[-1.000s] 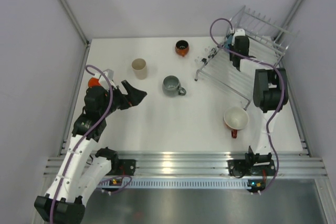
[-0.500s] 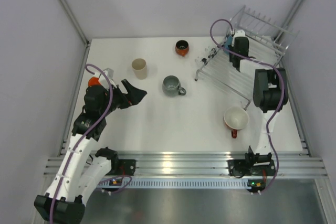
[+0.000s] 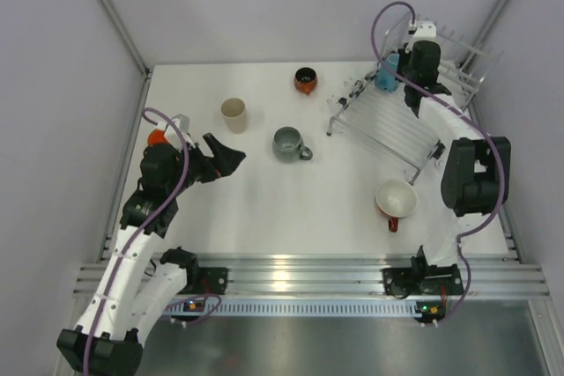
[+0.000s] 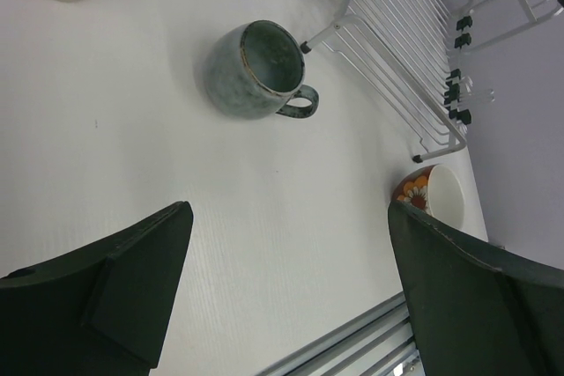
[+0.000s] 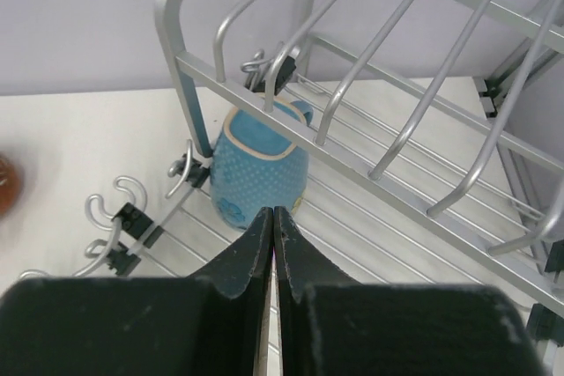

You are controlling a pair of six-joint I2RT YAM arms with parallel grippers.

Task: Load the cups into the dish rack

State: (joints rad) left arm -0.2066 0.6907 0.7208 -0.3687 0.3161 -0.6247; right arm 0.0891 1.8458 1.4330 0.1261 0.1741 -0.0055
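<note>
The blue cup sits in the rack, just ahead of the right tool, which is pressed together and empty. The grey mug stands on the table, straight ahead of the left tool, which is spread apart.

**Three cameras, one shared corner**

The top camera hangs high above the near edge and looks down over the whole table. The left wrist camera sits low and looks out between the spread jaws of the left gripper toward the right side. The grey mug is close to it, with the dish rack and the red mug farther off. The right wrist camera is right up against the rack, peering past the right gripper at the light blue cup. All three views share that rack end and cup.
</note>
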